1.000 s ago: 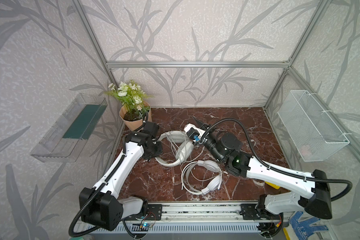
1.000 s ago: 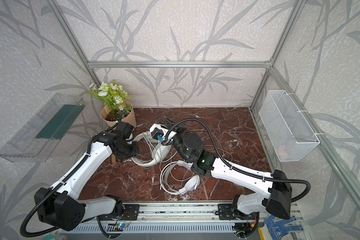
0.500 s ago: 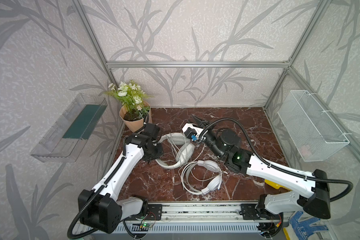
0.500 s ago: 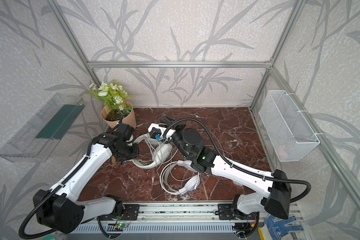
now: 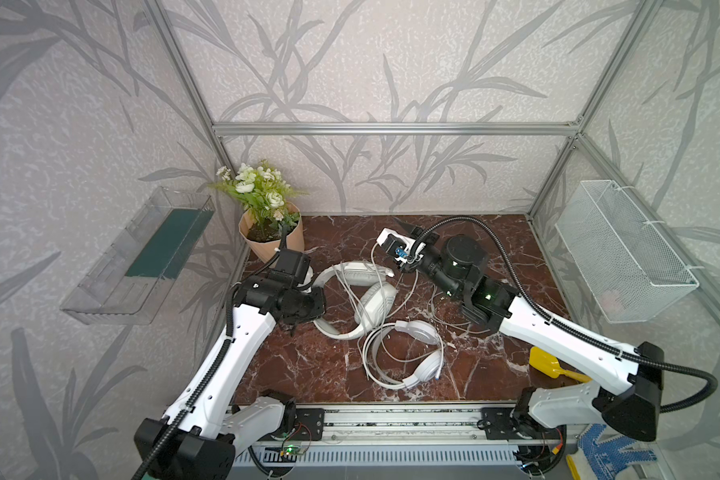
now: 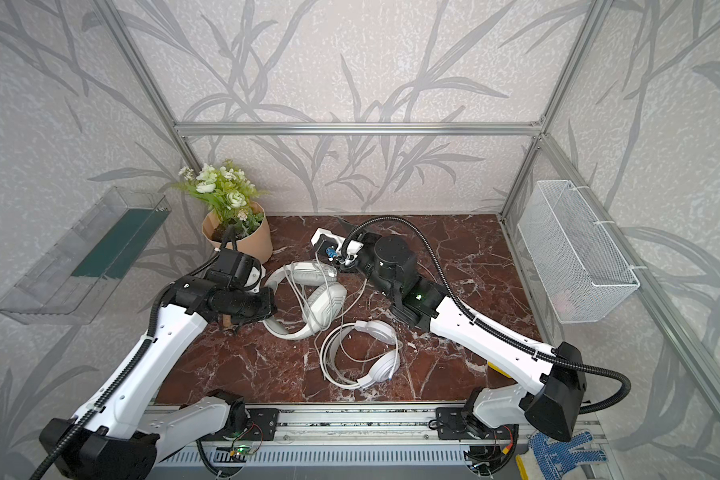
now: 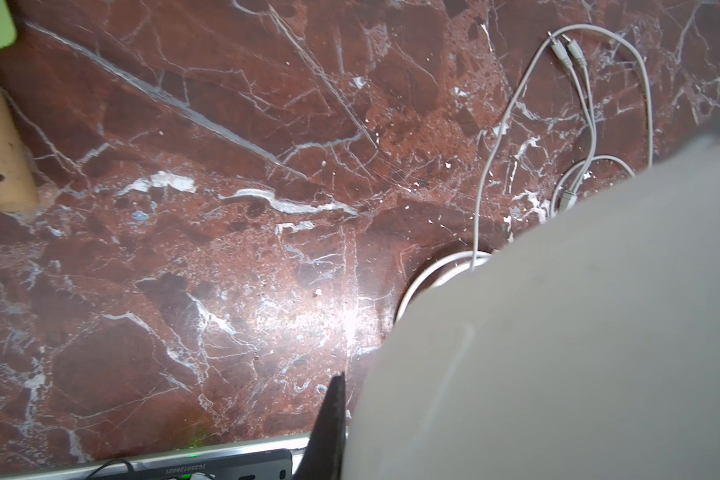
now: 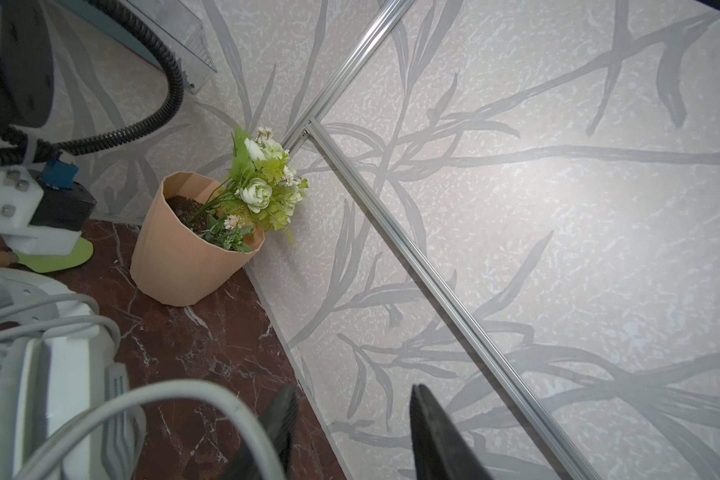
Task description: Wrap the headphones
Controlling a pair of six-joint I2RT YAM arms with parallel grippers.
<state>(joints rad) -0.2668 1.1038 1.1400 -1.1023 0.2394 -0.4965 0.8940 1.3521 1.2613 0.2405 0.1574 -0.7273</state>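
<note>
2 headsets on the bench. Left jaws clenched on the grey-white headset; right jaws released, empty, over its far side. The glossy white headset lies just beside, cable looped.

Colour-wise: the table is dark reddish-brown marble with white veins, and the walls are pale grey with a darker grey leaf print. The greyish-white headset looks dull next to the glossy white headset; the cables are pale. The pot is peachy tan, the flowers white and green. The wire basket is white, the arms white with black joints. There's a bright yellow thing by the right arm, honestly can't tell what it is.
</note>
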